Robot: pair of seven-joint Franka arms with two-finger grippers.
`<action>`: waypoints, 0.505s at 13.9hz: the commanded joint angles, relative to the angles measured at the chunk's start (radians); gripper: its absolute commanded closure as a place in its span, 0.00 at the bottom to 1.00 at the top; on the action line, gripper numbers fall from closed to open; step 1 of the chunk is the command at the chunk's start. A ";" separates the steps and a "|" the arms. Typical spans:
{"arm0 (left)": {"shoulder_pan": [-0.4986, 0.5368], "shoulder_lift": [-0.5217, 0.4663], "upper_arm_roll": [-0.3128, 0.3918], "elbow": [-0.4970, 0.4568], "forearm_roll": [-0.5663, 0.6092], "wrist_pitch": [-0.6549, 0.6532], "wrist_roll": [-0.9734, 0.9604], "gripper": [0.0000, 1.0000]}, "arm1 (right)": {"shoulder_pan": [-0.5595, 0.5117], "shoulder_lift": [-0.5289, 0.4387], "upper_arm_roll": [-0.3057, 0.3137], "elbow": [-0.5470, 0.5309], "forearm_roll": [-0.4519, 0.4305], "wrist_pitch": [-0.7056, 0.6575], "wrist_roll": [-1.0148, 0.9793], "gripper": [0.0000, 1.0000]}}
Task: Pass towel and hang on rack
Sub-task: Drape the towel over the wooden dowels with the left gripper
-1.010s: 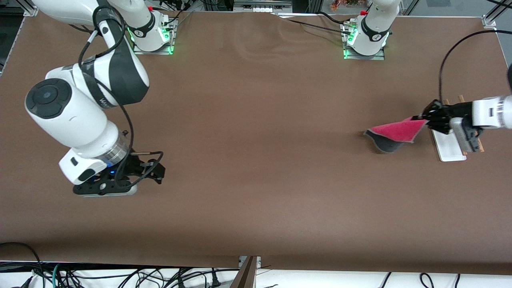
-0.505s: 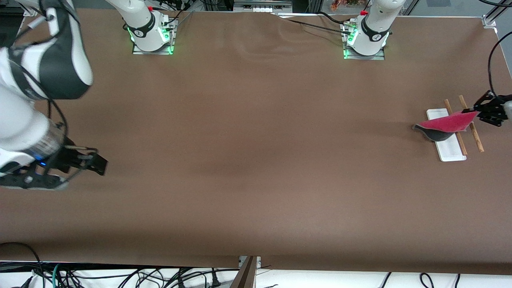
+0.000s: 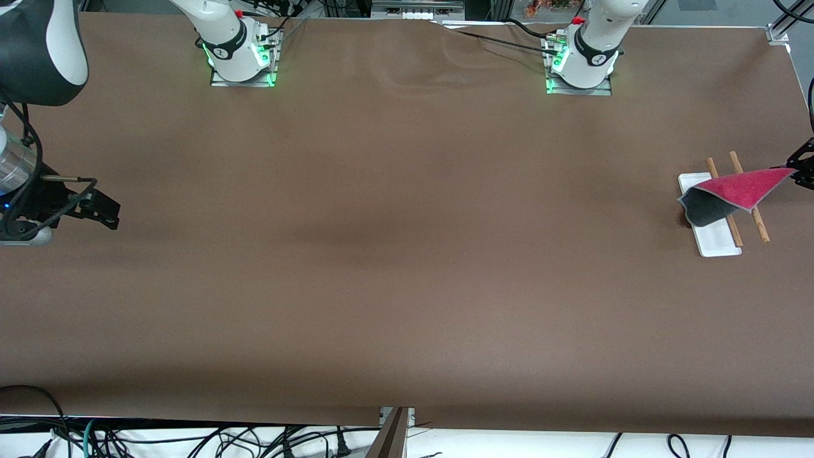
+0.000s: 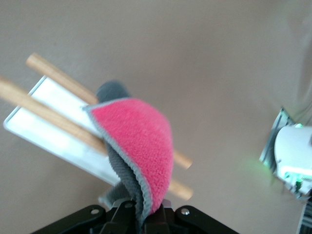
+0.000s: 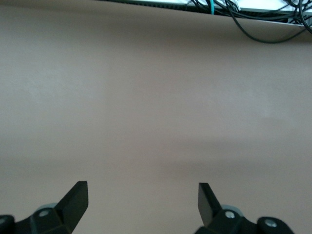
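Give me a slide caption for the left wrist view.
Left gripper holds the pink towel draped over the rack.

Left claw (image 3: 802, 170): cut off by the front view's edge, only dark finger parts show; in the left wrist view just the finger bases appear, with the tips hidden in the cloth.
Towel (image 3: 731, 194): its gripped corner is lost at the claw; in the left wrist view it is blurred.
Rack (image 3: 712, 238): the towel covers part of the white base and the middle of both rods; the crosspiece cannot be made out.
Right claw (image 3: 95, 210): partly cut by the front view's edge; the arm above it is cropped too.
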 commanded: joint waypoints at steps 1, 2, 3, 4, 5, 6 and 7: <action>0.003 0.115 0.010 0.122 0.042 -0.013 0.073 1.00 | -0.035 -0.051 0.017 -0.076 0.006 -0.004 -0.031 0.00; 0.003 0.121 0.024 0.124 0.042 0.002 0.074 0.78 | -0.033 -0.062 0.018 -0.087 0.007 -0.035 -0.024 0.00; 0.011 0.130 0.027 0.124 0.033 0.033 0.076 0.05 | -0.033 -0.068 0.027 -0.089 0.007 -0.071 -0.022 0.00; 0.034 0.145 0.027 0.126 0.028 0.050 0.084 0.00 | -0.033 -0.070 0.038 -0.089 0.006 -0.078 -0.025 0.00; 0.045 0.150 0.027 0.126 0.027 0.059 0.087 0.00 | -0.035 -0.061 0.038 -0.089 0.010 -0.048 -0.019 0.00; 0.045 0.162 0.027 0.129 0.025 0.087 0.085 0.00 | -0.033 -0.062 0.038 -0.089 0.010 0.003 -0.019 0.00; 0.045 0.191 0.026 0.158 0.008 0.128 0.088 0.00 | -0.033 -0.064 0.038 -0.087 0.013 0.040 -0.021 0.00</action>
